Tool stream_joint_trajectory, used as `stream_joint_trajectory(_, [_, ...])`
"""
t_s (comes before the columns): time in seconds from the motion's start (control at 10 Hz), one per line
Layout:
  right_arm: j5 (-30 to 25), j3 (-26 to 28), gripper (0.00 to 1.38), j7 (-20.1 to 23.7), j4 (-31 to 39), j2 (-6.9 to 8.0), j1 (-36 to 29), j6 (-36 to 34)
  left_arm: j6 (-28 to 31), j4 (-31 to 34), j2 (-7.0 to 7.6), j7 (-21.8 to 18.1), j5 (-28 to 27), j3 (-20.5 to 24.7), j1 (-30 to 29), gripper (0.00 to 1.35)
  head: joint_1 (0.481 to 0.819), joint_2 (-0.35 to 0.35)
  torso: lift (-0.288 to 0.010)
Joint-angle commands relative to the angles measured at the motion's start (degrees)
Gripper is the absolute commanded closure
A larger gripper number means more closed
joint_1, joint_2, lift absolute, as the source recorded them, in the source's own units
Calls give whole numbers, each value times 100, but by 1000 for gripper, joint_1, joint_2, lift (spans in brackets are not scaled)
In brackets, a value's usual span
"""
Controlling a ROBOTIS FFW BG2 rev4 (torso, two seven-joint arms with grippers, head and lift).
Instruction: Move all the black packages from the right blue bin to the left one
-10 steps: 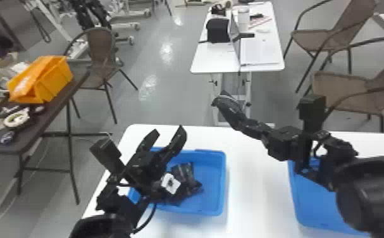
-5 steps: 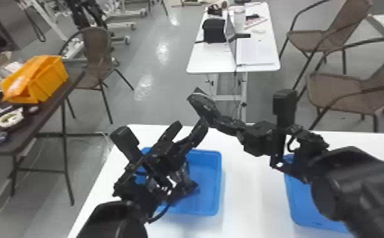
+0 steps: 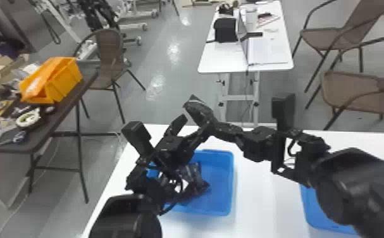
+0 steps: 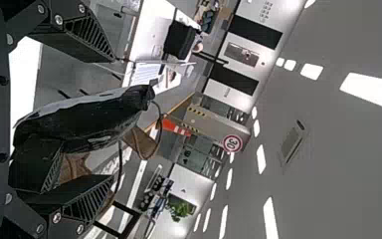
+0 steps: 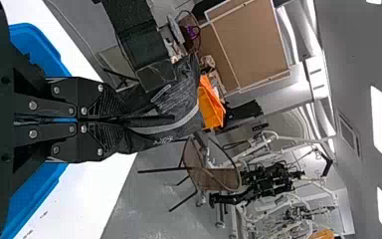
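Right gripper (image 3: 214,125): fingers pressed together at their tips, pinching a black package (image 3: 197,109). In the head view the package sticks out from the tips toward the far left, above the table; the right wrist view shows a pale grey band across its dark wrap.

Left gripper (image 3: 197,121): fingers spread. In the left wrist view the same package lies in the gap between them; contact with either finger cannot be determined.

Left blue bin (image 3: 231,190): on the white table (image 3: 257,205), below the grippers. Crumpled black packages (image 3: 195,177) lie inside, partly hidden by the left arm; a white patch shows among them. Count not readable.

Right blue bin (image 3: 312,212): at the right of the same table, largely covered by the right arm. Contents cannot be told.

Surroundings, left: dark table (image 3: 39,140) bearing an orange bin (image 3: 63,80), a pale ring-shaped item (image 3: 28,117) and mixed small items; a brown chair (image 3: 107,53) stands just beyond it.

Far: second white table (image 3: 213,61) with a black case (image 3: 226,30) on it. Right, beyond the bins: two brown chairs (image 3: 330,38).
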State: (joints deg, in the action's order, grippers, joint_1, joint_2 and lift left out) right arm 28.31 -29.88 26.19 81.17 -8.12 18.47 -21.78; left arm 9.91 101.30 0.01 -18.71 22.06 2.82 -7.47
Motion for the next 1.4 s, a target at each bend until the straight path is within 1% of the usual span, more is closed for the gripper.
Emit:
stream_joint_trajectory(0.0, [78, -123, 1113, 0, -31, -23, 61, -11, -59, -111, -16, -1, -70, 8, 70, 208, 695, 253, 0])
stream_joint_trajectory(0.2, [122, -176, 1113, 0, -58, -23, 87, -11, -112, -401, -16, -1, 70, -36, 237, 208, 695, 263, 0])
stream_joint_trajectory(0.3, [122, -176, 1113, 0, -58, -23, 96, -19, -138, -410, -16, 8, -35, -45, 263, 213, 695, 263, 0])
stream_joint_trajectory(0.4, [140, -176, 1113, 0, -66, -23, 87, -11, -358, -383, -16, 8, -360, -54, 263, 585, 695, 261, 0])
stream_joint_trajectory(0.5, [140, -176, 1113, 0, -66, -32, 78, -11, -472, -348, -16, 140, -457, -106, 202, 1296, 695, 262, 0])
stream_joint_trajectory(0.6, [140, -167, 1113, 0, -75, -32, 69, -11, -481, -348, -16, 175, -281, -106, 140, 1253, 695, 264, 0])
stream_joint_trajectory(0.7, [166, -149, 1113, 9, -84, -32, 52, 7, -578, -348, -16, 175, -281, -168, 88, 1211, 695, 266, 0])
stream_joint_trajectory(1.0, [184, -141, 1113, 18, -119, -23, 43, 77, -701, -348, -16, 175, -272, -256, 105, 1211, 695, 257, 0])
stream_joint_trajectory(1.1, [359, -141, 1032, 62, -260, -6, 25, 262, -745, -348, -16, 175, -281, -256, 96, 1211, 695, 255, 0])
stream_joint_trajectory(1.2, [368, 35, 579, 132, -321, 56, -62, 402, -771, -348, -16, 175, -290, -247, 96, 1211, 695, 255, 0])
stream_joint_trajectory(1.3, [219, 360, 117, 308, -295, 135, -221, 596, -815, -348, -16, 175, -352, -168, 70, 1211, 695, 253, 0])
